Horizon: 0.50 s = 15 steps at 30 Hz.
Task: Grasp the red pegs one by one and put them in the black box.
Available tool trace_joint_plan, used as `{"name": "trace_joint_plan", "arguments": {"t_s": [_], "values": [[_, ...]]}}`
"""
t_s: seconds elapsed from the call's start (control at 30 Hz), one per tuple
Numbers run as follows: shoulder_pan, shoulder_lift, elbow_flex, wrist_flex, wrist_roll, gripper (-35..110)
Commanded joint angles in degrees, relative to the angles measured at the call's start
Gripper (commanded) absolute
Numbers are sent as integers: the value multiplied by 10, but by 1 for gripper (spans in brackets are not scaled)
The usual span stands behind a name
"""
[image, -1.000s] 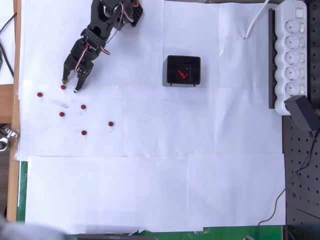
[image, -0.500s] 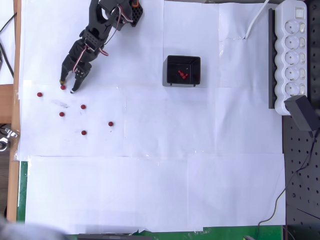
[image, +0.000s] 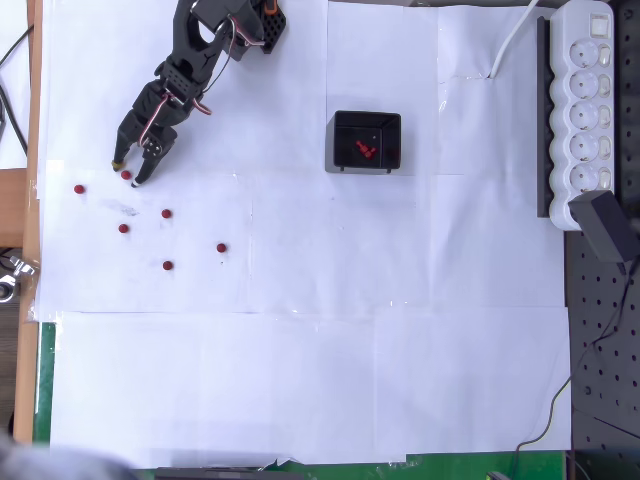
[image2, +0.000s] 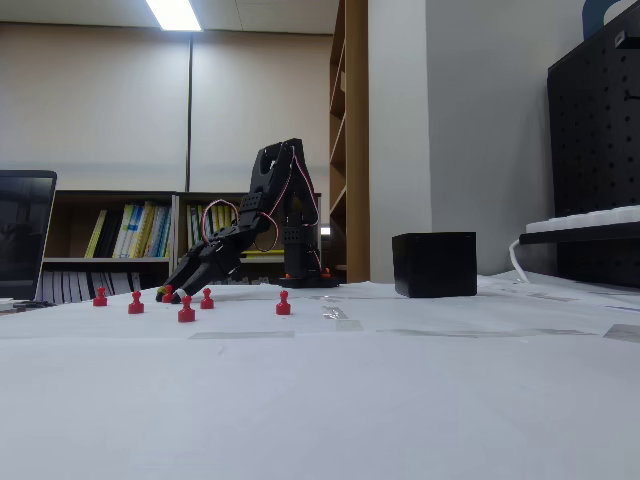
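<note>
Several red pegs stand on the white paper at the left, among them one (image: 79, 188) near the edge and one (image: 166, 213) further in. My black gripper (image: 127, 172) is open and low over the paper, its two fingertips either side of another red peg (image: 126, 174). In the fixed view the gripper (image2: 165, 296) reaches down to the row of pegs (image2: 186, 310), with that peg (image2: 167, 293) at its tips. The black box (image: 365, 141) sits right of the arm with a few red pegs (image: 365, 150) inside. In the fixed view the black box (image2: 434, 264) stands to the right.
A white power strip (image: 585, 105) and a black adapter (image: 608, 228) lie at the right edge. A wooden table edge (image: 20, 200) runs along the left. Bare white paper (image: 320, 370) covers the front half. The arm's base (image: 245, 20) is at the top.
The gripper has shifted a little left, so the peg that was beside its left fingertip now lies between the fingertips. The pegs and box have not moved.
</note>
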Motion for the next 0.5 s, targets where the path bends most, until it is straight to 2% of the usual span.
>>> {"name": "trace_joint_plan", "arguments": {"t_s": [0.0,0.47], "values": [[12,5,13,-11,-11,12],[11,3,12,-19,-18,0]]}}
